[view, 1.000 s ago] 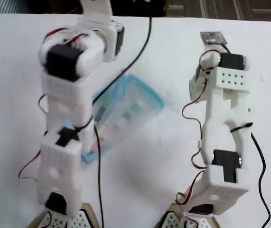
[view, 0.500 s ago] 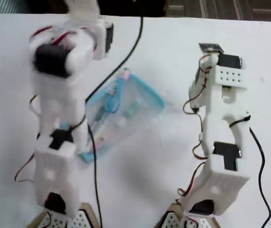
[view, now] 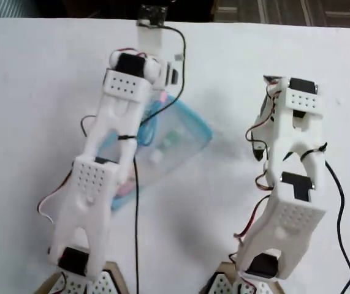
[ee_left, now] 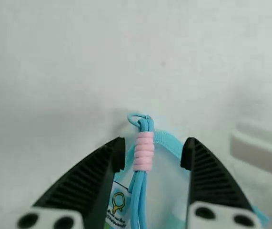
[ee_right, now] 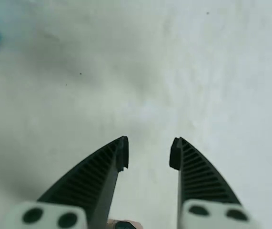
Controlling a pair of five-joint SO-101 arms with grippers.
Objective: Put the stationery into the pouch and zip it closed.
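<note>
Pouch (view: 181, 131): is lying on tabletop (view: 34, 92).
Left gripper (ee_left: 153, 145): fingers are straddling zipper pull (ee_left: 144, 150), apart.
Right gripper (ee_right: 149, 148): fingers are hovering apart over tabletop.

One pouch (view: 184, 131), two arms (view: 116, 122) (view: 291, 141), two grippers (ee_left: 152, 149) (ee_right: 148, 153), one table (view: 34, 79)

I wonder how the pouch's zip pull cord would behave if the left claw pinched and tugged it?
The zip pull cord is thin looped string, so probably floppy and light. Its pink sleeve looks ridged, likely giving the open left claw grip. The pouch looks soft, so it may slide when tugged.
</note>
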